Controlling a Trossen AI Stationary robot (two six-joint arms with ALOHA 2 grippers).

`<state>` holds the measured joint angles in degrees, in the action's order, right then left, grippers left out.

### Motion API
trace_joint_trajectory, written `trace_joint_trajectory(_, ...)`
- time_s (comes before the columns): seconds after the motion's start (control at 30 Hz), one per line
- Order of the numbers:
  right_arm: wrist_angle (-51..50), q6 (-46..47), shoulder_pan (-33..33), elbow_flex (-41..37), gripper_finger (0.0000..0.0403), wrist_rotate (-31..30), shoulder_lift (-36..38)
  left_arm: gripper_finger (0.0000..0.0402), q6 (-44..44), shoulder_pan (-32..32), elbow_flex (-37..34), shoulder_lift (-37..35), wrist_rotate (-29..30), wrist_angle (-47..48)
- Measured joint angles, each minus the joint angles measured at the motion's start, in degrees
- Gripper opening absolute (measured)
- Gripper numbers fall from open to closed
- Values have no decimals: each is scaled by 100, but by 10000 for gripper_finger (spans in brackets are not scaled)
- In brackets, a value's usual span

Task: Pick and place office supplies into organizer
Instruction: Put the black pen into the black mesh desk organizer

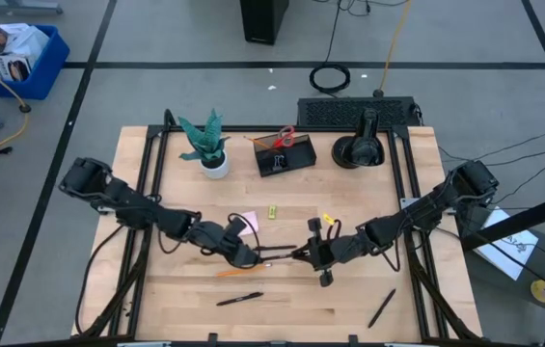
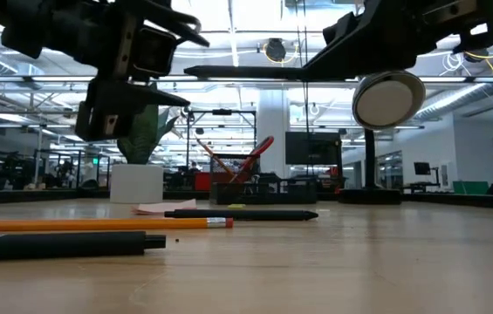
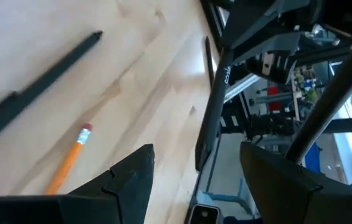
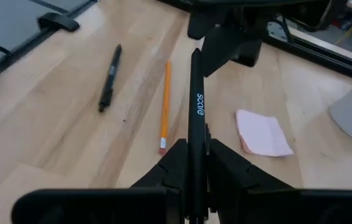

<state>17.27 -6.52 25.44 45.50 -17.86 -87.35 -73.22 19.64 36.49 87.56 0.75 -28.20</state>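
White lettering on black pen [image 4: 196, 106], both wrist views.

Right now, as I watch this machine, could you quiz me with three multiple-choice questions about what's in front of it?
1. Where are the red scissors?
A. in the organizer
B. on the floor
C. hanging from a hook

2. What colour is the loose pencil?
A. green
B. orange
C. blue

3. The right gripper is:
A. open and empty
B. shut on a black pen
C. shut on a ruler

Answers: 1 A, their handles stick up out of the organizer; 2 B, its shaft is plainly orange; 3 B, its fingers clamp the pen between them.
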Motion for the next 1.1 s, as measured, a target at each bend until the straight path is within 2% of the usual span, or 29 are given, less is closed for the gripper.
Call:
trace_joint_trajectory(0.43, -3, 21, 12, -2, 38, 200, -2, 241, 429, -173, 845, 891, -821, -12)
trace_joint_trajectory(0.83, -170, 111, 91, -9, 38, 312, -7, 237, 456, -173, 894, 956, -830, 14)
trace_joint_trajectory(0.93, -123, 130, 88, -9, 38, 313, -7, 209, 486, -173, 892, 956, -830, -18)
trace_joint_trajectory(1.1, -113, 131, 91, -9, 38, 320, -7, 136, 672, -173, 891, 956, -827, -143)
